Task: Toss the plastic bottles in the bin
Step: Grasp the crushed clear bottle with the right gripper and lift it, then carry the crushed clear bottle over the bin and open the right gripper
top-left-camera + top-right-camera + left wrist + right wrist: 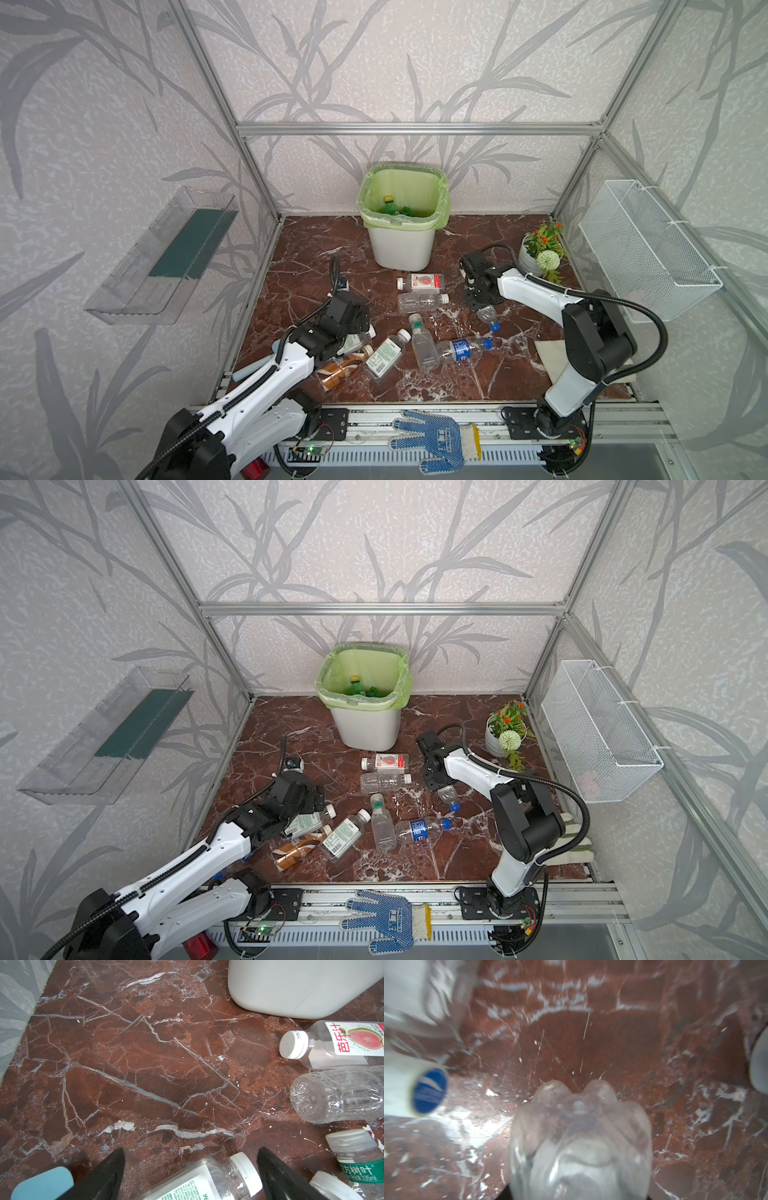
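Ahead of the left jaws the red-brown, white-veined marbled surface (pixel 145 1064) lies bare up to the wall's foot and the rounded white base of the bin (pixel 291 991): the widest free room. The bin, smooth squarish plastic lined with a thin pale green bag, stands beyond both sets of jaws at the back wall, green bottles (pixel 390 208) inside. Between the 2 sets of jaws a guava-labelled bottle (pixel 419 282) and a crumpled clear bottle (pixel 419 301) lie side by side, leaving little room.

The right jaws are closed on a clear blue-capped bottle (pixel 487 316), thin-walled with a lobed base; whether it is off the surface I cannot tell. The right arm (pixel 528 291) has its elbow raised and its white forearm slanting down, wrist bent toward the surface. The left jaws stand wide apart and hold nothing; their black fingers (pixel 104 1174) flank the neck of a white-capped bottle (pixel 207 1178) with a green-and-white label, lying on its side. The left arm (pixel 266 374) is stretched low and forward.
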You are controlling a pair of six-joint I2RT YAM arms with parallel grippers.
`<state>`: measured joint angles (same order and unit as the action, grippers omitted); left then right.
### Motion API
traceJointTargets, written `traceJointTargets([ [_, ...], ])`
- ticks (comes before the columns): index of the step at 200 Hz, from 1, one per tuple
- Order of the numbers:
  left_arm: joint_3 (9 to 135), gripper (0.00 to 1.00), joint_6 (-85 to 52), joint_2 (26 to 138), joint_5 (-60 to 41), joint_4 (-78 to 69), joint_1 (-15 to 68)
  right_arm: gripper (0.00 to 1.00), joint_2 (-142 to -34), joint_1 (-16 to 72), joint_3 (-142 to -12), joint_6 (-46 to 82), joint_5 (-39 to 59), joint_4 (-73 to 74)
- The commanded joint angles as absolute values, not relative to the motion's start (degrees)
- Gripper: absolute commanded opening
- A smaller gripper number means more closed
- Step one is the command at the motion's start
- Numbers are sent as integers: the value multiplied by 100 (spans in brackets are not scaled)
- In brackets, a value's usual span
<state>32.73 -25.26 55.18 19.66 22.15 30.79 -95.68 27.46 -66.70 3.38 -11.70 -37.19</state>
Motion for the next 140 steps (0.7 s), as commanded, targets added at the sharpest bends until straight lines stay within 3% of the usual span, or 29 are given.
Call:
traceJointTargets([
  [1, 3182, 99, -2510, 5599, 2106, 2101, 3015, 52, -8511, 2733, -7586, 243, -891, -3706],
  [19, 3220, 99, -2506, 5723, 2087, 2076, 2957, 51, -7719, 2725, -8154, 167, -911, -3235],
  [43, 3256, 99, -2485, 5826, 2113, 2033, 2927, 51, -6618, 2692, -8034, 141, -861, -1212],
  [73, 3296, 99, -2444, 5839, 2040, 2029, 2904, 52, -6638, 2689, -8441, 703, -604, 136],
  [92, 3305, 99, -2459, 5844, 1976, 2025, 2908, 52, -7321, 2689, -8720, 1328, -172, 682],
  [115, 3280, 99, -2497, 5856, 1883, 1950, 2905, 54, -8880, 2806, -9640, 1793, 687, 584],
  [140, 3337, 99, -2517, 5931, 1772, 1960, 2908, 70, -10928, 3022, -12086, 1352, 1348, -1478],
])
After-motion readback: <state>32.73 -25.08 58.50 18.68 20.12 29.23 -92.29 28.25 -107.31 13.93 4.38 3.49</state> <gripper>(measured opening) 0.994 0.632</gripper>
